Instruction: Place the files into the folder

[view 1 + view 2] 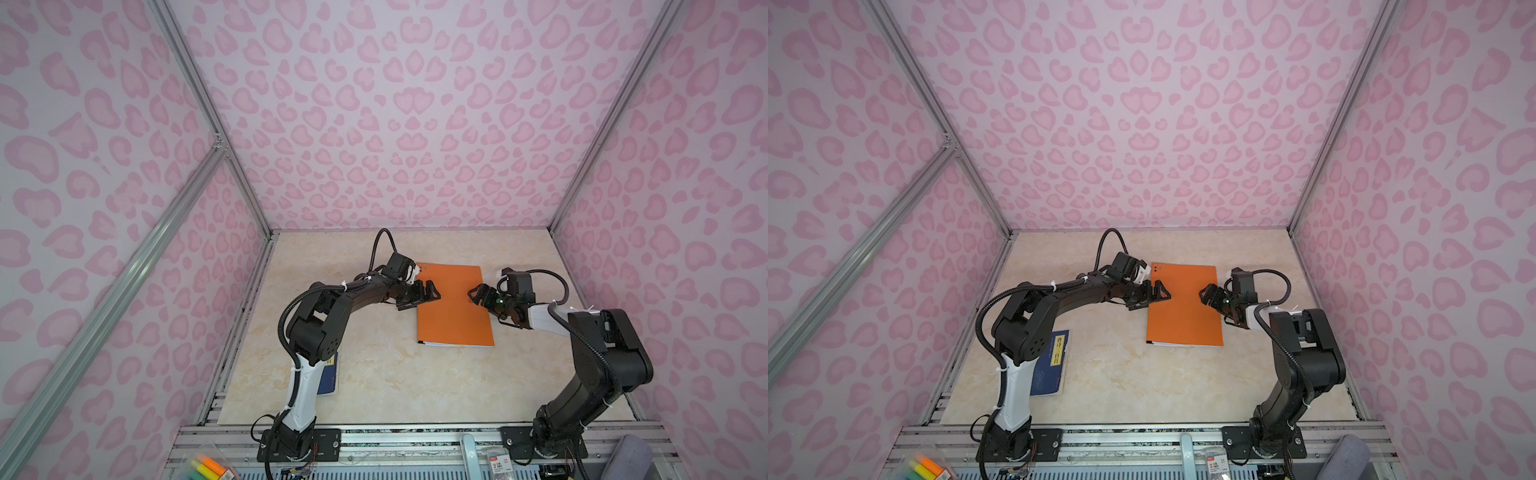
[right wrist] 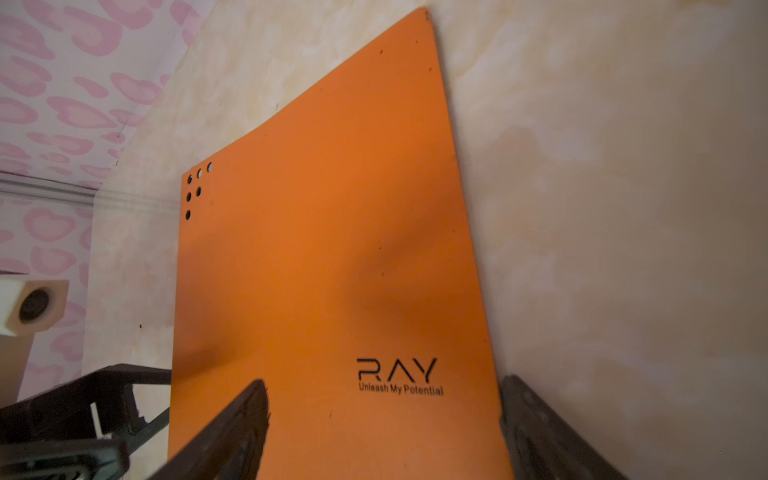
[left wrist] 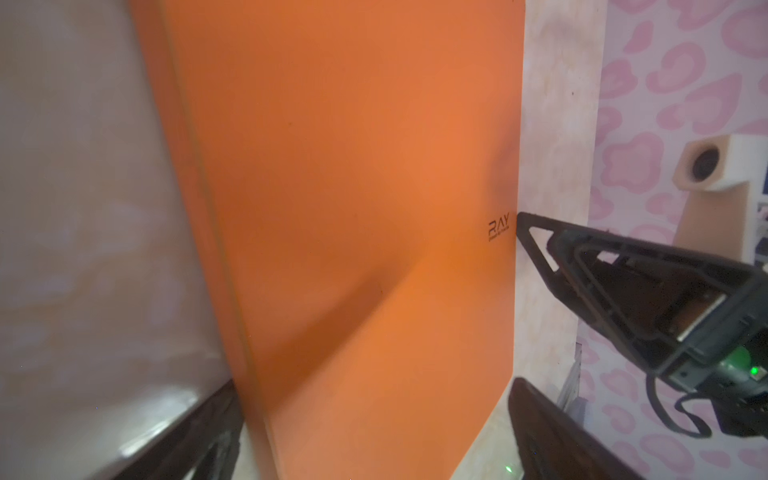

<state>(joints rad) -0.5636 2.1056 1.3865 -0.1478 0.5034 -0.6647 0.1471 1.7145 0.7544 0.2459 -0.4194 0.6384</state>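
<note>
The closed orange folder (image 1: 453, 316) (image 1: 1183, 320) lies flat on the marble-patterned table (image 1: 374, 374), directly between the two pincers, which face each other across it. The left pincer (image 1: 427, 294) (image 1: 1156, 293) sits at one long edge, its fingers (image 3: 552, 436) spread wide apart and clamped on nothing. The cover stretches away ahead of it in the left wrist view. The right pincer (image 1: 478, 293) (image 1: 1208, 293) sits at the opposite long edge with its fingers (image 2: 232, 428) also apart. One is over the cover just beside the "RAY" logo (image 2: 399, 376), the other off the edge over the table. Whether either pincer touches the folder cannot be told. The punched holes (image 2: 195, 187) lie at the corner far ahead of the right pincer. The files show only as a thin white line of paper (image 1: 449, 344) under the cover's near edge. A dark blue book with a yellow label (image 1: 1054, 365) lies well behind the left pincer, beside that arm's base.
</note>
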